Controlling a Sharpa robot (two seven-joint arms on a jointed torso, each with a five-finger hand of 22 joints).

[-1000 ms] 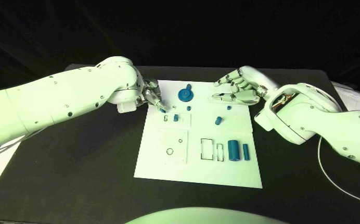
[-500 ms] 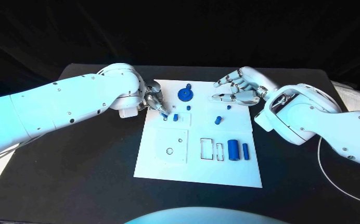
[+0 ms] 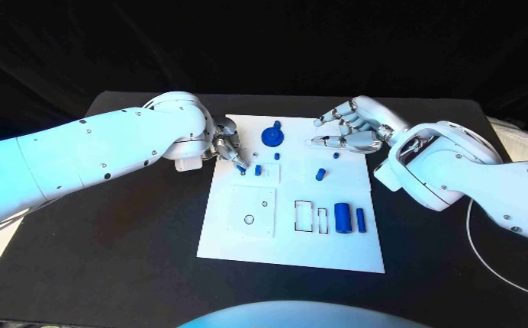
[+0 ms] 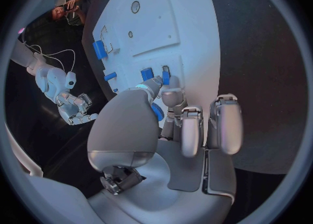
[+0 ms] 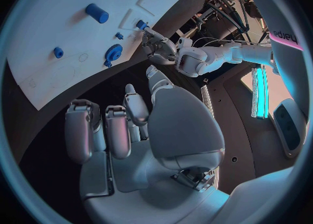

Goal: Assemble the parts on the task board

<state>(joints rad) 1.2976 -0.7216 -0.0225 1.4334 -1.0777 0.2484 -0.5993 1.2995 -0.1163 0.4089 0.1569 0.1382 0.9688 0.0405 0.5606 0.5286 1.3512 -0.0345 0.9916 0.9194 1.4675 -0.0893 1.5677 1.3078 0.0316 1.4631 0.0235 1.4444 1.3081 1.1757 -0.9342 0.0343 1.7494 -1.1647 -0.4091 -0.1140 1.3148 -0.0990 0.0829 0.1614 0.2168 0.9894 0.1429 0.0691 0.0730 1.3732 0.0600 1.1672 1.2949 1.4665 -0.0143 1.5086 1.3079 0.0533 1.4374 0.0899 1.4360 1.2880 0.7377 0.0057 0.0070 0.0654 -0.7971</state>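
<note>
Little had changed: my left hand (image 3: 223, 145) still pinched a small blue peg (image 3: 241, 168) at the task board (image 3: 288, 252)'s far left; right hand (image 3: 350, 131) hovered loosely curled, grasping nothing.

blue gear (image 3: 272, 139) stands between both hands; near board (image 3: 330, 255) edge bare.

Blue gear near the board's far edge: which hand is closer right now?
Left, narrowly. The left hand sits beside the blue gear at the task board's left edge, pinching a small blue part; the right hand hovers slightly farther off.
</note>
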